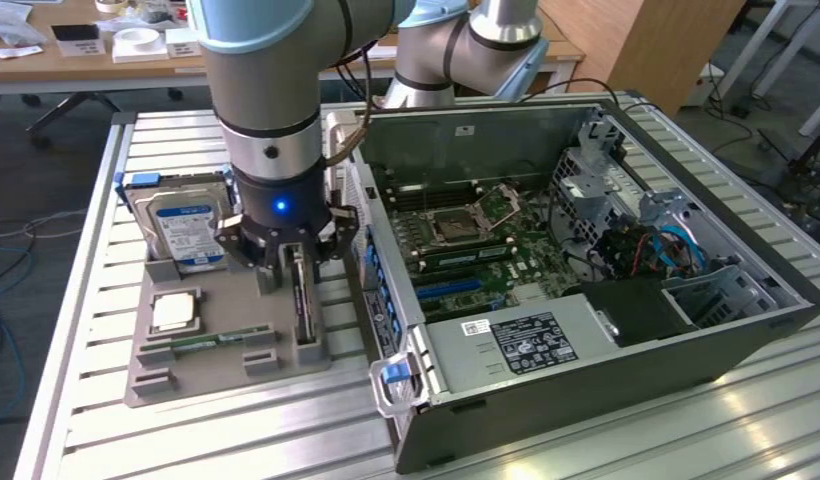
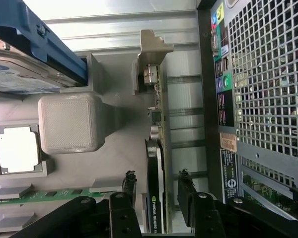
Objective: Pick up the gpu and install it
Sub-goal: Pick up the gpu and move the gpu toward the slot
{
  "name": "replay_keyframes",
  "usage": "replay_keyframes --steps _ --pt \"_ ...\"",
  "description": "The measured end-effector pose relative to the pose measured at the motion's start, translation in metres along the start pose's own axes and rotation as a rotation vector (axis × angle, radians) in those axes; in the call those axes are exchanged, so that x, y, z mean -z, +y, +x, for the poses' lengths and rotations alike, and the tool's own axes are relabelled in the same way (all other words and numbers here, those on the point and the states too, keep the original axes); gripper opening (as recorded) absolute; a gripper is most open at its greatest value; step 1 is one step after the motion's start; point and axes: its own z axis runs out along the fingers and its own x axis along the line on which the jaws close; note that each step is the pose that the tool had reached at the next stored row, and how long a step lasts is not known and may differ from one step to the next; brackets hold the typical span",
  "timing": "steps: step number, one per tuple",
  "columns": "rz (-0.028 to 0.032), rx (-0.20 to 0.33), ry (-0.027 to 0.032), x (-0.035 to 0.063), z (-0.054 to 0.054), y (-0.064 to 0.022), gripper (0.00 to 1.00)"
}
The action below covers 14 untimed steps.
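Note:
The gpu [image 1: 302, 300] stands on its edge in a slot of the grey holder tray [image 1: 210, 375], between the hard drive and the open computer case. In the wrist view the gpu [image 2: 155, 124] is a thin dark card with a silvery end bracket at its far end. My gripper [image 1: 293, 268] hangs directly over the card, low enough that its fingers straddle it. The wrist view shows my gripper [image 2: 157, 187] open, one black finger on each side of the card with a small gap at both faces. Nothing is gripped.
On the tray also sit a silver hard drive [image 1: 183, 225] in a blue frame, a CPU [image 1: 174, 312] and a green memory stick [image 1: 210, 342]. The open computer case [image 1: 730, 340] lies close on the exterior view's right, motherboard [image 1: 477, 250] exposed. All rests on a slatted metal table [image 1: 250, 440].

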Motion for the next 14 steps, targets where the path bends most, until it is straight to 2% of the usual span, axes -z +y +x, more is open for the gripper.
replay_keyframes --steps 6,14 --pt "0.0000 0.000 0.0000 -0.0087 0.000 -0.0004 0.47" --pt "0.0001 0.000 0.0000 -0.0131 0.000 0.0000 0.47"
